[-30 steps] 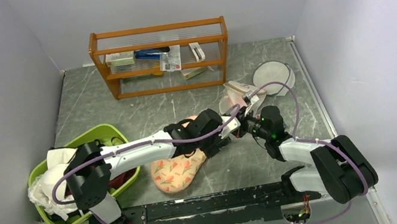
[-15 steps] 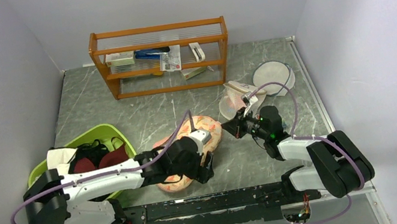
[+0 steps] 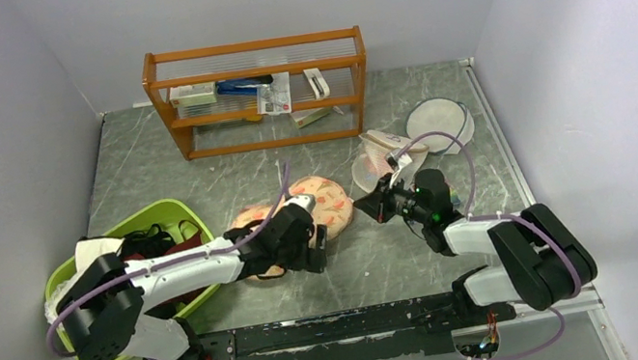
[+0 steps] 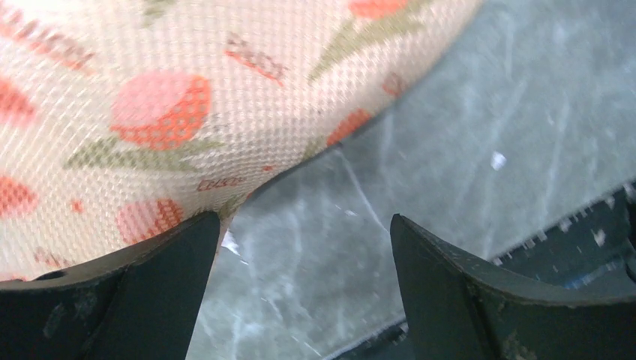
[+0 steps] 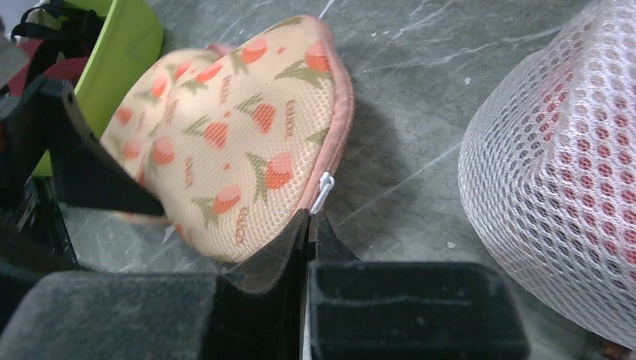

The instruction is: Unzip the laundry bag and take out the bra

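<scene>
The peach, flower-printed laundry bag lies mid-table with its right lobe raised; it also shows in the right wrist view and the left wrist view. My right gripper is at the bag's right end, shut on the white zipper pull. The pink zip looks closed above the pull. My left gripper is open at the bag's near edge, with its left finger over the bag's rim. The white bra is hidden.
A green basket at the left holds a dark maroon bra and white rags. A white mesh dome bag stands just behind my right gripper, close in its wrist view. A round mesh disc and a wooden shelf stand further back.
My left arm pulled back from the bag's right end, swung down and left, and now sits at its near edge. The bag's near part shifted back. The right gripper stayed at the zip.
</scene>
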Available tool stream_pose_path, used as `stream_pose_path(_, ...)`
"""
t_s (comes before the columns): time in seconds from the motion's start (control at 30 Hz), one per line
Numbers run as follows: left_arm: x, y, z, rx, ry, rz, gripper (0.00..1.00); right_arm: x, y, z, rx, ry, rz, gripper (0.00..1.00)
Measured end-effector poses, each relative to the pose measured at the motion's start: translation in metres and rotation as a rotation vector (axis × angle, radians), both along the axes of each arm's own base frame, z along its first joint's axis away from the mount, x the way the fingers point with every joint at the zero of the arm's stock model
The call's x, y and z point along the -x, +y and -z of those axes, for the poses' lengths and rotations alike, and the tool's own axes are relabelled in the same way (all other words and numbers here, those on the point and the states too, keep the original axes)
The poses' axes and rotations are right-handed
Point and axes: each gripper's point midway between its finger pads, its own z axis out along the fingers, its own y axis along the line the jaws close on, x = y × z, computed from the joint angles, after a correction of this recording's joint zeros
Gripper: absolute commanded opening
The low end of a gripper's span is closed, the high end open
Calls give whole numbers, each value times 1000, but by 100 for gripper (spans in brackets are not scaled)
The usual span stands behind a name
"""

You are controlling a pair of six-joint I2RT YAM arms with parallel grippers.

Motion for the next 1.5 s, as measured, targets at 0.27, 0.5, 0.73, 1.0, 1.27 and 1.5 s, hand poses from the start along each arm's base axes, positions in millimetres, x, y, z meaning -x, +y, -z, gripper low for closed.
stream_pose_path(0.27,-50,37,6,-129,-91,-59,95,10,26,16,-19,57,-98,0)
stream_pose_path(0.5,-96,56,-14,-163,-121,-109,93,21,51,10,-15,26,-171,0)
stream_pose_path(0.73,-92,43,-38,-117,-118,-35,92,22,53,18,14,37,-164,0)
stream_pose_path(1.0,-77,12,-89,29,-272,114,98,11,49,-8,21,-39,-121,0)
stream_pose_path(1.27,-80,-69,-93,-10,-376,330,91,-8,12,-24,91,-80,102,37)
stream_pose_path(1.5,-81,-68,-43,-140,-353,391,95,-27,-34,-6,133,10,284,49)
